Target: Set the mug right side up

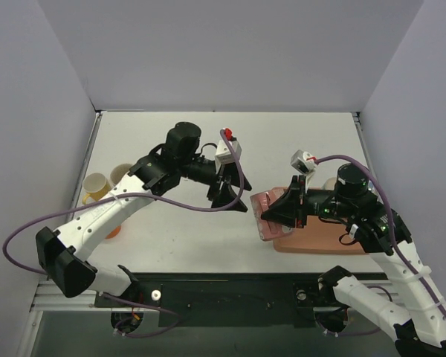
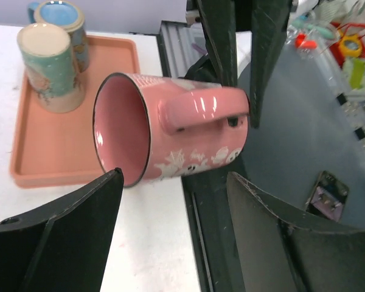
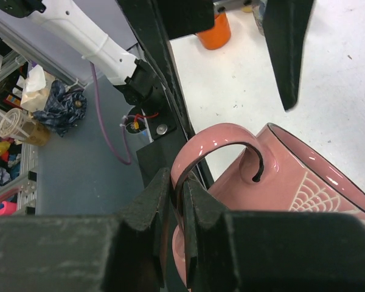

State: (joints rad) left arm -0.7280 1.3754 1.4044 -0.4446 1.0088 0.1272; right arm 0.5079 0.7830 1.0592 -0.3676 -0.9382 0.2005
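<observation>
The pink mug (image 1: pixel 264 216) with white web patterns hangs on its side, with the handle on top. In the left wrist view its mouth (image 2: pixel 118 131) faces left. My right gripper (image 1: pixel 280 211) is shut on the mug's handle (image 3: pixel 216 140), which is pinched between the two fingers (image 3: pixel 152 207). My left gripper (image 1: pixel 227 196) is open and empty, just left of the mug. Its fingertips (image 2: pixel 103 188) sit below and in front of the mug's mouth without touching it. The mug is held well clear of the table.
A salmon tray (image 1: pixel 320 239) lies under the right arm and holds two upside-down patterned cups (image 2: pixel 48 67). Two pale cups (image 1: pixel 97 186) and an orange object (image 1: pixel 113 232) stand at the table's left. The table's front edge and a black rail (image 1: pixel 230 286) are just below the mug.
</observation>
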